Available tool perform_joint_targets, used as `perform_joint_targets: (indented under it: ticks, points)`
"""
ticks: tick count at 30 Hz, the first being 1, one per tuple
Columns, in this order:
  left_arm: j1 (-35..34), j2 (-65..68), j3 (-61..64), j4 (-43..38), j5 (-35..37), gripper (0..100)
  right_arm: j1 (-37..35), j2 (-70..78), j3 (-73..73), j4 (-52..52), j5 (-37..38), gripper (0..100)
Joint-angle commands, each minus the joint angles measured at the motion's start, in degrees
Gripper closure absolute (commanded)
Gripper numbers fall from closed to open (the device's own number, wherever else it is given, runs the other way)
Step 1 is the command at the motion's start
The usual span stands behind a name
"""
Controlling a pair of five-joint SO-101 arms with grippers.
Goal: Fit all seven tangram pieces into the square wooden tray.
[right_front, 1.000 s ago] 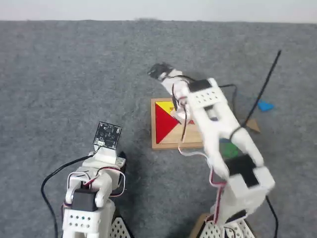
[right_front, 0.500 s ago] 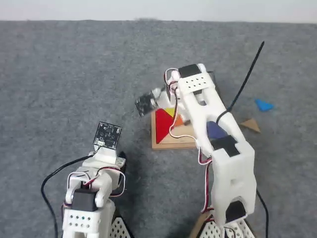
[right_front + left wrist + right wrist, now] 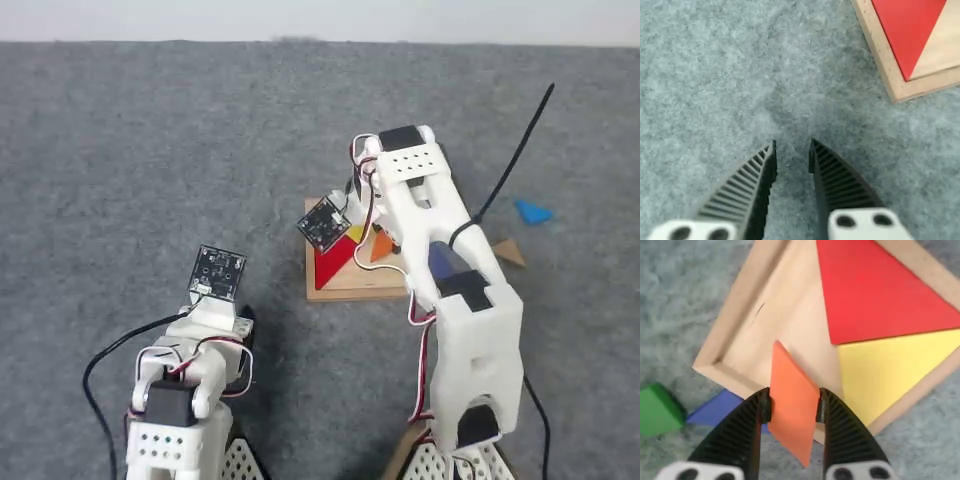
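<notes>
The square wooden tray [image 3: 350, 292] lies mid-table with a red triangle [image 3: 332, 257] and a yellow triangle [image 3: 353, 233] in it. My right gripper [image 3: 793, 392] is shut on an orange piece [image 3: 792, 415], held tilted over the bare wood by a corner of the tray [image 3: 735, 320], beside the red triangle [image 3: 875, 290] and the yellow triangle [image 3: 890, 370]. From above, the orange piece [image 3: 381, 245] shows under the right arm. My left gripper [image 3: 792, 145] hangs slightly open over carpet, holding nothing, short of the tray's corner [image 3: 885, 65].
A green piece [image 3: 657, 410] and a dark blue piece [image 3: 715, 407] lie on the carpet just outside the tray. A small blue triangle [image 3: 533, 212] and a brown triangle [image 3: 508, 252] sit farther right. Grey carpet spreads wide to the left and far side.
The right arm has swung back from beyond the tray's far edge and lowered over the tray with the orange piece. The left arm has not moved.
</notes>
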Motion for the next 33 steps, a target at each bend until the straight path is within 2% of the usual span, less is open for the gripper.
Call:
perform_joint_targets:
  ticks: [1, 5, 14, 18, 33]
  points:
    - [-0.44, -0.7, -0.75, 0.18, 0.53, 90, 1.1, -0.92, -3.34, 0.84, -0.44, 95.2]
    - [-0.44, -0.7, -0.75, 0.18, 0.53, 90, 1.71, -0.84, -5.54, -0.57, -6.42, 85.7]
    - [-0.44, -0.7, -0.75, 0.18, 0.53, 90, 2.77, -0.92, -7.82, 2.51, -6.68, 85.6]
    - [-0.44, -0.7, -0.75, 0.18, 0.53, 90, 0.92, -0.84, -7.65, 3.38, -6.15, 89.5]
    - [-0.44, -0.7, -0.75, 0.18, 0.53, 90, -0.22, 1.45, -7.65, 3.3, -4.84, 83.3]
